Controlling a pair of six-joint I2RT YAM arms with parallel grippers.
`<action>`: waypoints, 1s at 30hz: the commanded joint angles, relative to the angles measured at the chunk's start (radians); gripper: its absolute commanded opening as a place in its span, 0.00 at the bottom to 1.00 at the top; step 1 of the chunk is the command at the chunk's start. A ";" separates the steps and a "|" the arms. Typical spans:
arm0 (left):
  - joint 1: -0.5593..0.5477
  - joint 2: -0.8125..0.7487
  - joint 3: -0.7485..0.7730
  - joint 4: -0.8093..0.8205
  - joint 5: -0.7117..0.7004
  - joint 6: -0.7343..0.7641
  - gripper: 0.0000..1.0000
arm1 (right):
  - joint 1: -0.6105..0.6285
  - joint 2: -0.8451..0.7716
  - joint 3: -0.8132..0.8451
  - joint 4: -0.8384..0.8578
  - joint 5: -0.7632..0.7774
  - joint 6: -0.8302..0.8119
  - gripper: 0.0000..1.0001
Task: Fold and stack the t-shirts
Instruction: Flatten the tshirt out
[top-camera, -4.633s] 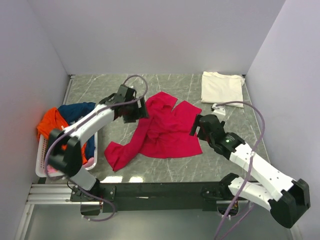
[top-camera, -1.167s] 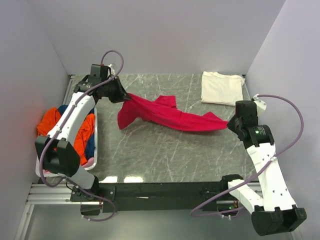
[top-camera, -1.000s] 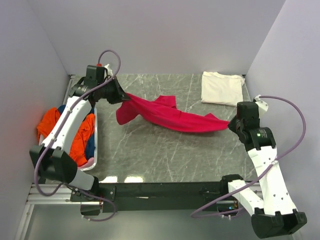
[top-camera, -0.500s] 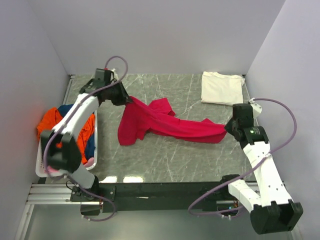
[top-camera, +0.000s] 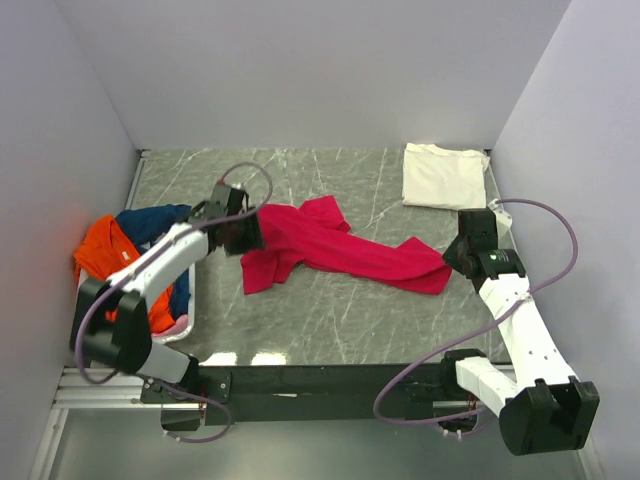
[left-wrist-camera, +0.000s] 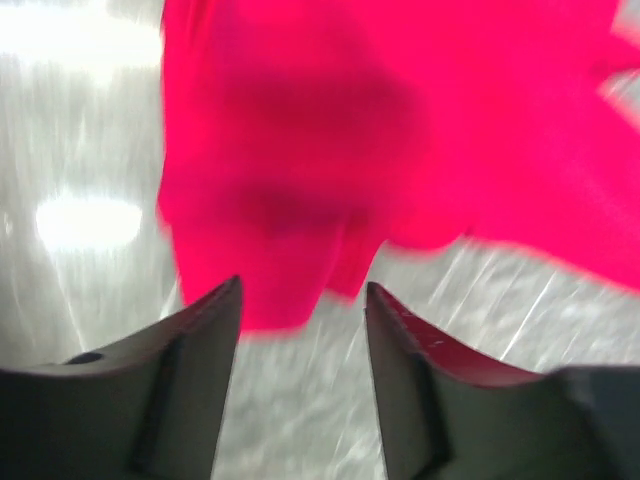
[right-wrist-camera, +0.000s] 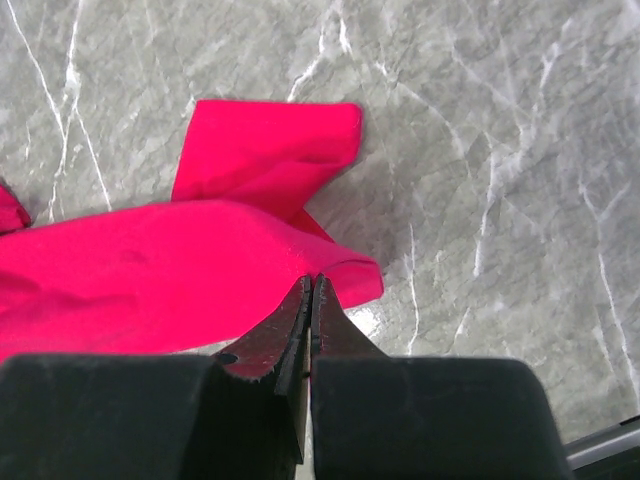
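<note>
A crimson-pink t-shirt (top-camera: 340, 245) lies stretched out in a crumpled band across the middle of the marble table. My left gripper (top-camera: 248, 235) hovers at its left end, open. In the left wrist view the fingers (left-wrist-camera: 210, 330) stand apart over bare table, and the shirt (left-wrist-camera: 300, 150) lies just beyond them, blurred. My right gripper (top-camera: 450, 257) is at the shirt's right end. In the right wrist view its jaws (right-wrist-camera: 310, 282) are shut on the edge of the shirt (right-wrist-camera: 150, 270). A folded cream-white t-shirt (top-camera: 443, 176) lies at the back right.
A white slatted basket (top-camera: 192, 305) stands at the left edge, holding an orange tee (top-camera: 105, 248) and a navy tee (top-camera: 150, 222). Grey walls close in the table on three sides. Cables loop above both arms.
My left gripper has opened and let go of the crimson shirt, whose left end has dropped onto the table. The left arm has swung nearer and rightward. The right gripper kept its grip.
</note>
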 joint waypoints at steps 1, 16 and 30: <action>-0.007 -0.109 -0.150 -0.007 -0.074 -0.090 0.56 | -0.007 0.007 -0.003 0.057 -0.014 -0.009 0.00; -0.009 -0.097 -0.327 0.041 -0.045 -0.170 0.50 | -0.007 -0.013 -0.041 0.069 -0.054 -0.002 0.00; -0.012 -0.021 -0.338 0.049 -0.085 -0.170 0.40 | -0.009 -0.027 -0.057 0.065 -0.050 -0.001 0.00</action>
